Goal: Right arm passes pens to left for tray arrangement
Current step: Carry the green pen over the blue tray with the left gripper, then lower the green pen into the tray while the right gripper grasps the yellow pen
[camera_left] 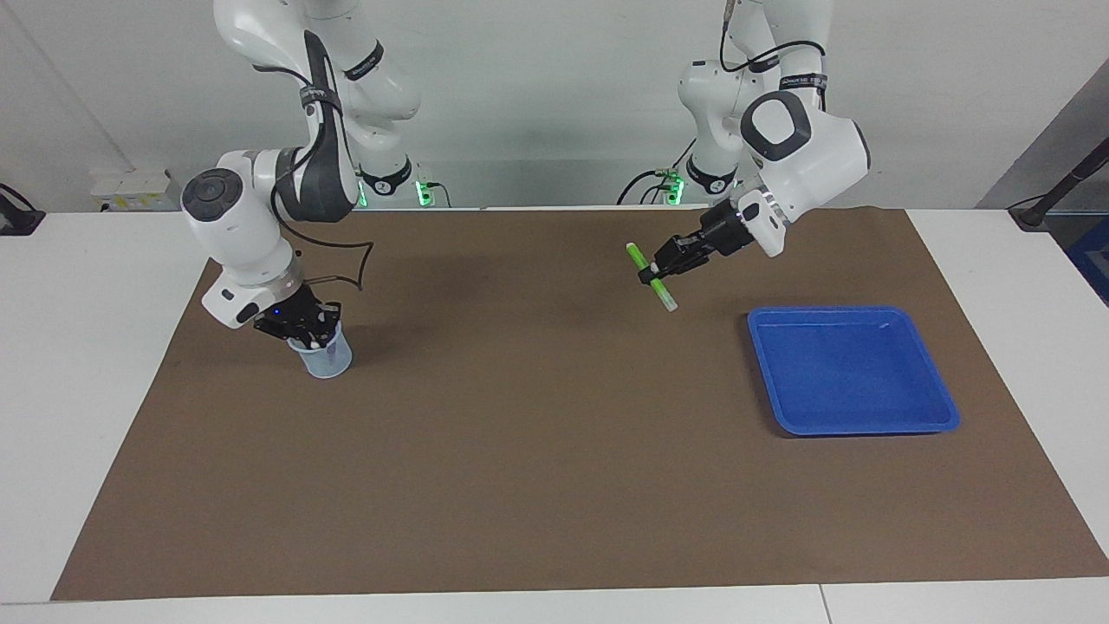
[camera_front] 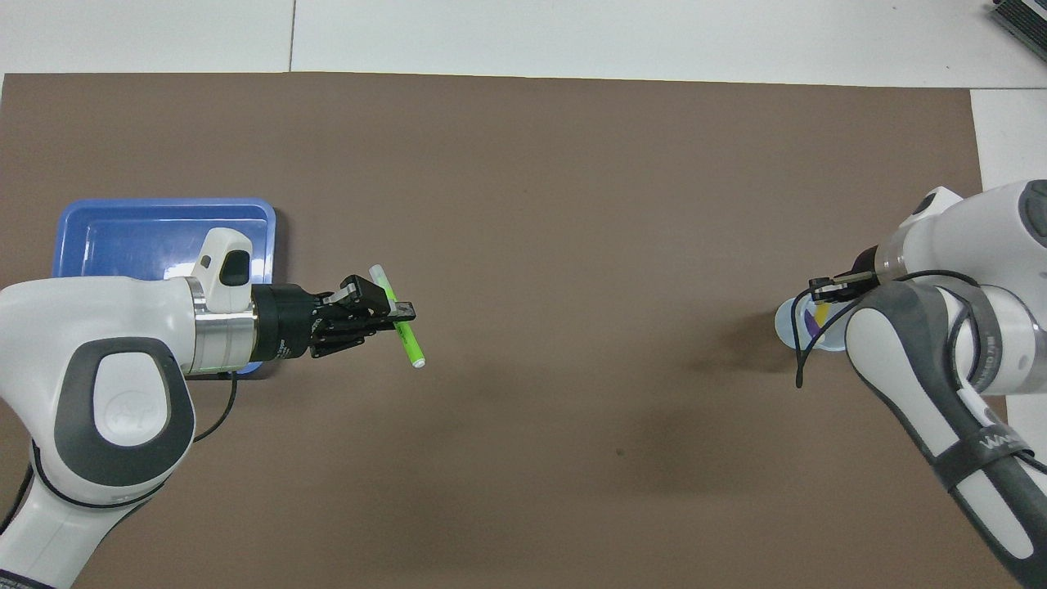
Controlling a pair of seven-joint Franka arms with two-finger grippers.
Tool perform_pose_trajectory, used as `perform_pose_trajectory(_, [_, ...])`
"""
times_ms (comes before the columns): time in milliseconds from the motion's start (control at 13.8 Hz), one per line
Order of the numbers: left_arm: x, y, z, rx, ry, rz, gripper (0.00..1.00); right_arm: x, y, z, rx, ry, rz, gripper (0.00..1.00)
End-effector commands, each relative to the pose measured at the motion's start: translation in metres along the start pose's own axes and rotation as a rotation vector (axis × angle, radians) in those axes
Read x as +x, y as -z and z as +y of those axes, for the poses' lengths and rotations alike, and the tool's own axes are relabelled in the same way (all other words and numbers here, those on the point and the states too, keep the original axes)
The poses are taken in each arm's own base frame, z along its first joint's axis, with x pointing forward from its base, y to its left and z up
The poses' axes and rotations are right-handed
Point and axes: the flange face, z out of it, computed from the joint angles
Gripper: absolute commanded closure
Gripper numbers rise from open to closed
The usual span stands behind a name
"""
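Green pen [camera_left: 651,277] clamped, left gripper [camera_left: 646,276] | right gripper [camera_left: 305,333] in cup [camera_left: 327,359]

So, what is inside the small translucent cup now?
In the cup a purple pen and a yellow pen show. The right gripper covers their tops; which one it grips is hidden.

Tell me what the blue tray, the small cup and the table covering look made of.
Tray: likely glossy moulded plastic; light glints on it.
Cup: probably thin translucent plastic; its pale wall lets light through.
Covering: matte brown sheet, paper or card; no shine.
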Motion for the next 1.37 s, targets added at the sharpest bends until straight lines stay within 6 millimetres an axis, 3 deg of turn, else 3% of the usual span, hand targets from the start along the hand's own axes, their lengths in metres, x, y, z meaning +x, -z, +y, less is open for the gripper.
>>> perform_pose_trajectory(0, [0.042, 0.102, 0.006, 0.246, 0.024, -0.002, 1.0, -0.005, -0.002, 0.007, -0.006, 0.023, -0.046, 1.0])
perform_pose_trajectory(578, [0.041, 0.103, 0.006, 0.245, 0.023, -0.002, 1.0, -0.003, 0.031, 0.013, -0.097, 0.199, -0.059, 1.0])
perform_pose_trajectory(939, [0.042, 0.104, 0.006, 0.245, 0.025, -0.001, 1.0, 0.004, 0.096, 0.006, -0.095, 0.245, -0.095, 1.0])
perform_pose_trajectory(1300, [0.041, 0.106, 0.005, 0.277, 0.01, 0.01, 1.0, 0.008, 0.157, -0.044, -0.086, 0.298, -0.058, 1.0])
